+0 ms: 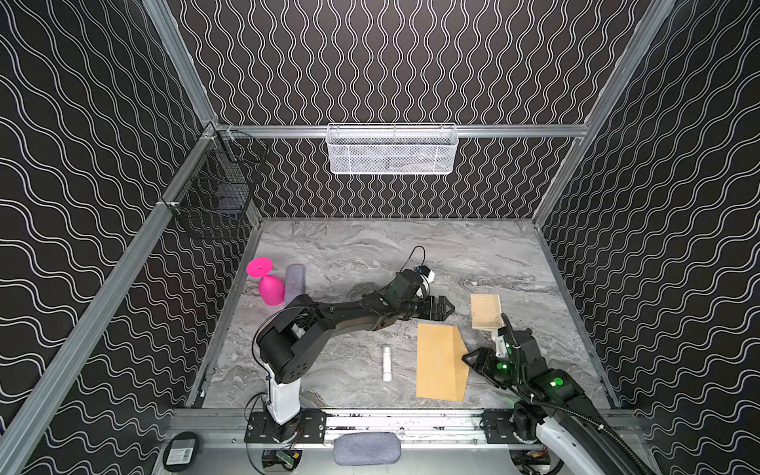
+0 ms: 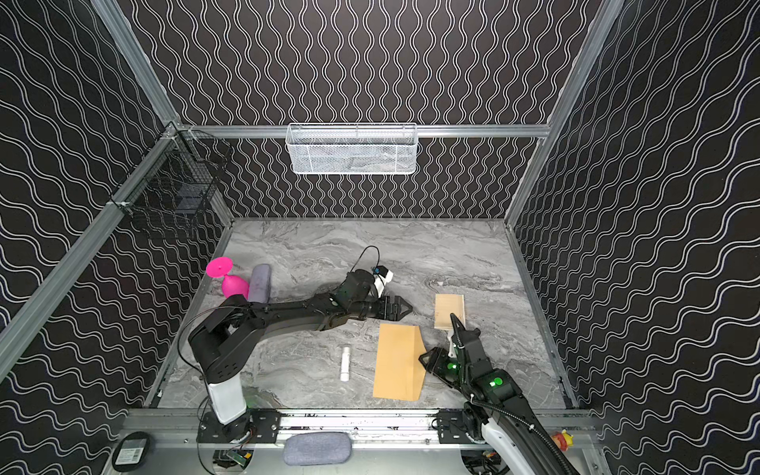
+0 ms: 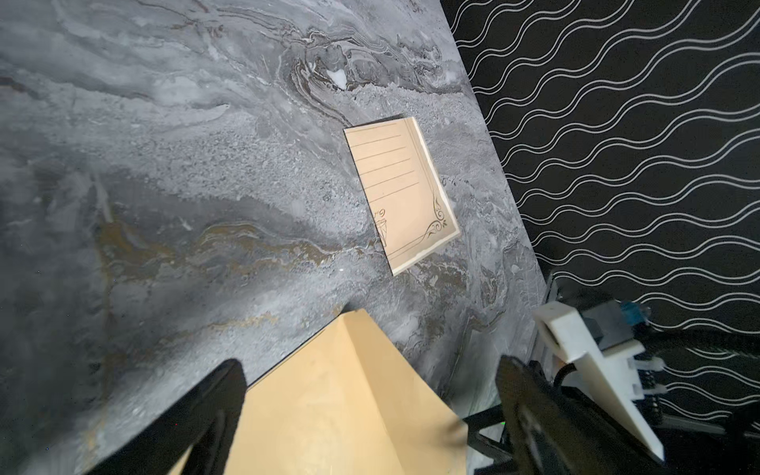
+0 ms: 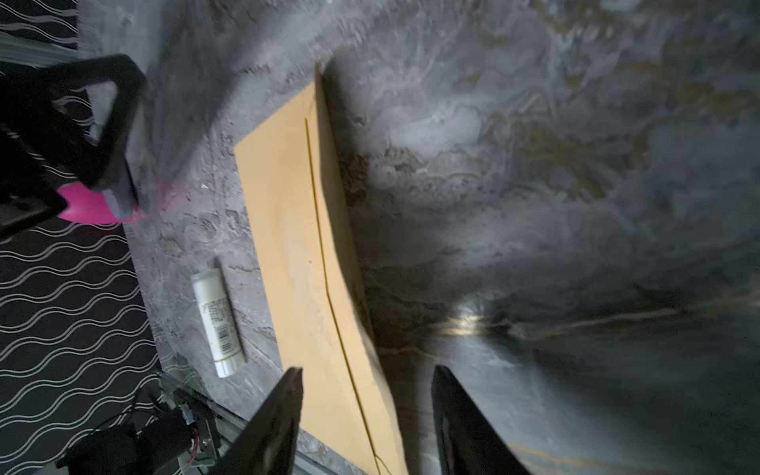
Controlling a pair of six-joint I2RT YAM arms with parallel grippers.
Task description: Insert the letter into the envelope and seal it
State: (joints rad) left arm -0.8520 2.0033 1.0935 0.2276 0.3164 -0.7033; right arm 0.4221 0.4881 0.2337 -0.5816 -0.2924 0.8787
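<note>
**Letter outside the envelope; both grippers unloaded**

We find the envelope (image 1: 440,362) (image 2: 397,362) lying lengthwise, near to far, on the marble table (image 1: 349,255), right of centre. In the right wrist view its right long edge (image 4: 329,230) appears to be lifted slightly off the surface.

The letter (image 1: 486,310) (image 2: 449,310) lies folded on the table, just beyond and to the right of the envelope's far right corner. The two are near each other but apart. Its ruled lines and one corner flourish face up in the left wrist view (image 3: 405,197).

The left gripper (image 1: 447,308) (image 3: 370,382) is just beyond the envelope's far end and left of the letter. Its fingers are spread wide and hold nothing.

The right gripper (image 1: 465,357) (image 4: 370,411) sits at the envelope's right edge. Its fingers (image 4: 279,419) are apart and lie either side of that edge, with a gap showing and no clamp on the paper.

A white tube (image 1: 386,363) lies left of the envelope, well clear of it.
</note>
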